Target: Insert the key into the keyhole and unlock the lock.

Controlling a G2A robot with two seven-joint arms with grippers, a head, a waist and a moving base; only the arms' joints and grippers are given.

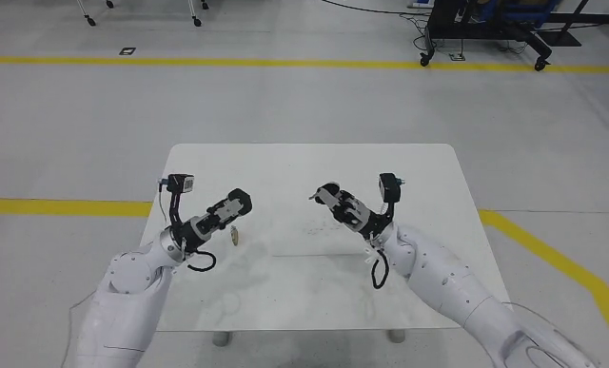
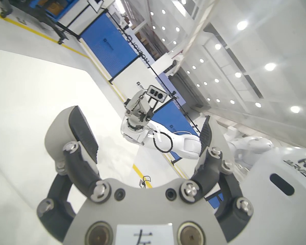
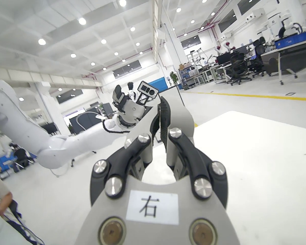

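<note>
From where I stood, the left claw hung above the white rectangular surface with its ribbed black pads spread wide and nothing between them. The right claw sat opposite with its own pads pressed together, and I could not make out whether a key was pinched in there. A small brass-coloured object lay on the surface just beside the left claw, too tiny to tell if it was the lock or the key. The trouble I saw coming was that both claws looked tilted up and away from the surface, so a descent onto such a small, flat thing could easily nudge it aside or catch only its edge. If it was the lock, an unsupported body would likely swivel under a key's push, and a slightly skewed key would jam at the keyhole or slip from the pads
</note>
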